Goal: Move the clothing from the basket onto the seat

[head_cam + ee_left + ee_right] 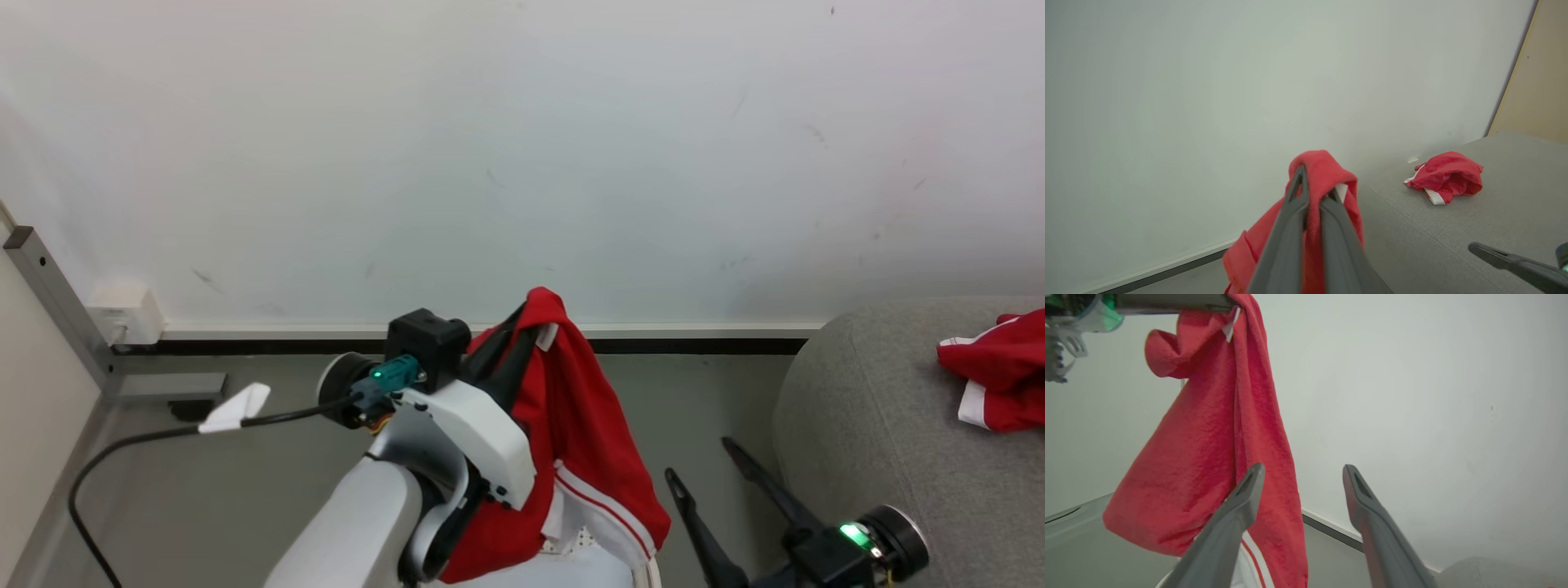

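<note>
Left gripper [522, 327], centre of the head view: jaws pressed together, pinching a fold of a red garment [584, 425] near its sewn label. It is held high, evidently so the hanging cloth lifts free of the basket [571, 545], whose perforated white wall shows at bottom centre under the white-striped hem. Whether the hem touches the basket cannot be told.

Right gripper [699, 459], lower right: fingers spread, nothing between them.

Seat [873, 425], right edge: carries a second red garment [996, 371], crumpled, well in from the padded edge.

Obstruction, as judged: the right gripper stands between the hanging cloth and the seat, so the drooping fabric may snag on it. A black cable [163, 437] runs from the arm holding the cloth and loops down at left
</note>
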